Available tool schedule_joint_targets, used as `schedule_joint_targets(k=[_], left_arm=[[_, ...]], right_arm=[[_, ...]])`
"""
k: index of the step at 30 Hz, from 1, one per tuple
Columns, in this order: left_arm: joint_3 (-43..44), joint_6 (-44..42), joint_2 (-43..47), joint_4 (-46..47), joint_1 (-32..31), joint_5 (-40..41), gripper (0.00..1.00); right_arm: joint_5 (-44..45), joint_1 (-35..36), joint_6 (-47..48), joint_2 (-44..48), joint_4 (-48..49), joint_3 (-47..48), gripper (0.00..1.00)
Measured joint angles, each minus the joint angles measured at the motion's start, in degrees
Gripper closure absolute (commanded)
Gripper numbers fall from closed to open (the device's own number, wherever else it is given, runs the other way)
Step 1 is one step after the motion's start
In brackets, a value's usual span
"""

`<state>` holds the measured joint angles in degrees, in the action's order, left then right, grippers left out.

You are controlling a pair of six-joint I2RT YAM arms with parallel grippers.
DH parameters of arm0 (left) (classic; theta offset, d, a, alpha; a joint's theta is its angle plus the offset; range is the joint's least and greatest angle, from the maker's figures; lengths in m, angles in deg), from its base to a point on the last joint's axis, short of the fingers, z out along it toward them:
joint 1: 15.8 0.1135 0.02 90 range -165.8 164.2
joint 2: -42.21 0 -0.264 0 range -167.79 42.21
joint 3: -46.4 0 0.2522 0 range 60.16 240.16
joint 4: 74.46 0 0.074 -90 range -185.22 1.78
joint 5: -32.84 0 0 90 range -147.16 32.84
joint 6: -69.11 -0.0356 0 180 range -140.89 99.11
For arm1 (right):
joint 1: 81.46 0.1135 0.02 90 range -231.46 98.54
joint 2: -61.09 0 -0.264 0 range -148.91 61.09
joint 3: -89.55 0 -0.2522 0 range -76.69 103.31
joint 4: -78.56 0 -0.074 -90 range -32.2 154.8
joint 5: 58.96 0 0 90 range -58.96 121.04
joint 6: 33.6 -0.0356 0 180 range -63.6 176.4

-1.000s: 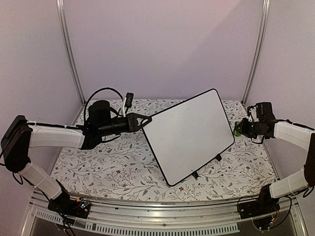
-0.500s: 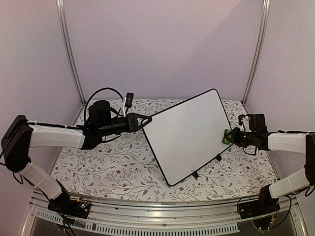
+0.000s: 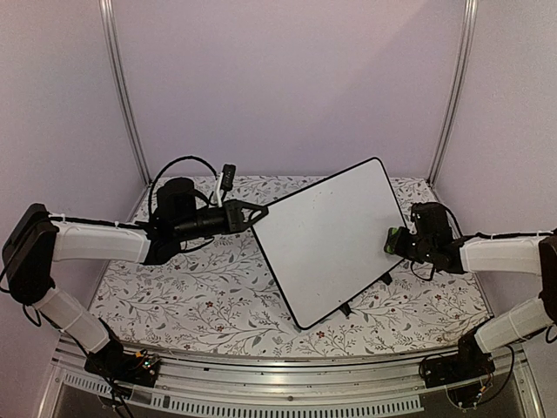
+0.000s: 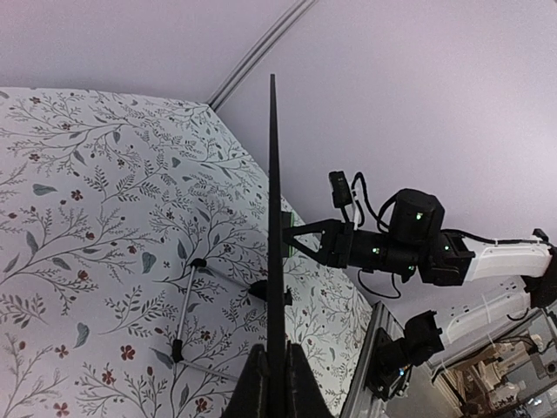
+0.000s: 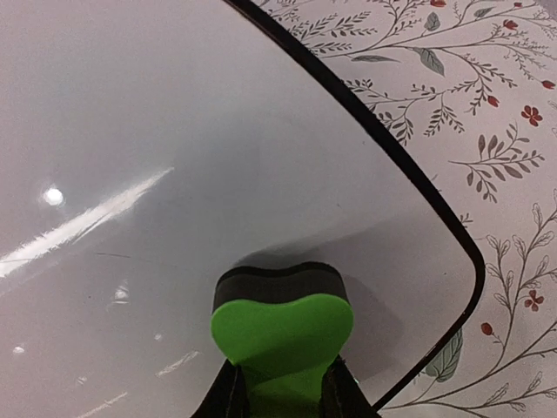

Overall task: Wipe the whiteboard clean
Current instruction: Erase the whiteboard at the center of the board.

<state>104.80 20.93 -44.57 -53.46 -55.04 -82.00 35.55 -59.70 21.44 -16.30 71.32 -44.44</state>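
Note:
The whiteboard (image 3: 335, 239) stands tilted on the table, white with a thin black rim and no writing that I can make out. My left gripper (image 3: 261, 212) is shut on its left corner; the left wrist view shows the board edge-on (image 4: 275, 174) between the fingers of that gripper (image 4: 277, 366). My right gripper (image 3: 399, 240) is shut on a green eraser (image 3: 392, 236) at the board's right edge. In the right wrist view the eraser (image 5: 283, 318) faces the white surface (image 5: 174, 157) with its dark felt side, near the rounded corner. I cannot tell whether it touches.
A floral cloth (image 3: 191, 296) covers the table. The board's black clip feet (image 3: 345, 309) and a thin wire stand (image 4: 184, 305) rest on it. Metal posts (image 3: 122, 96) rise at the back corners, walls close in both sides, and a metal rail (image 3: 278, 383) runs along the front.
My right gripper has carried the green eraser leftward, from beyond the board's right edge onto its right margin. The left arm and the board have stayed still.

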Motion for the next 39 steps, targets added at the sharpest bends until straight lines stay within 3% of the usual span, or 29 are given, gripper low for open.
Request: schedule_joint_targets(k=[5, 11, 27, 39], left_arm=[[0.0, 0.26, -0.02, -0.04, 0.15, 0.02, 1.0], [-0.02, 0.39, -0.04, -0.11, 0.22, 0.07, 1.0], [-0.04, -0.26, -0.04, 0.11, 0.24, -0.5, 1.0], [-0.24, -0.68, -0.04, 0.52, 0.24, -0.87, 1.0]], right_arm=[[8.13, 6.99, -3.21, -0.39, -0.13, 1.07, 1.0], [13.6, 10.58, -6.25, -1.09, -0.13, 1.44, 1.0], [13.64, 15.65, -14.32, 2.69, -0.04, -2.54, 1.0], [13.14, 4.17, -11.08, 4.96, -2.64, -2.89, 1.0]])
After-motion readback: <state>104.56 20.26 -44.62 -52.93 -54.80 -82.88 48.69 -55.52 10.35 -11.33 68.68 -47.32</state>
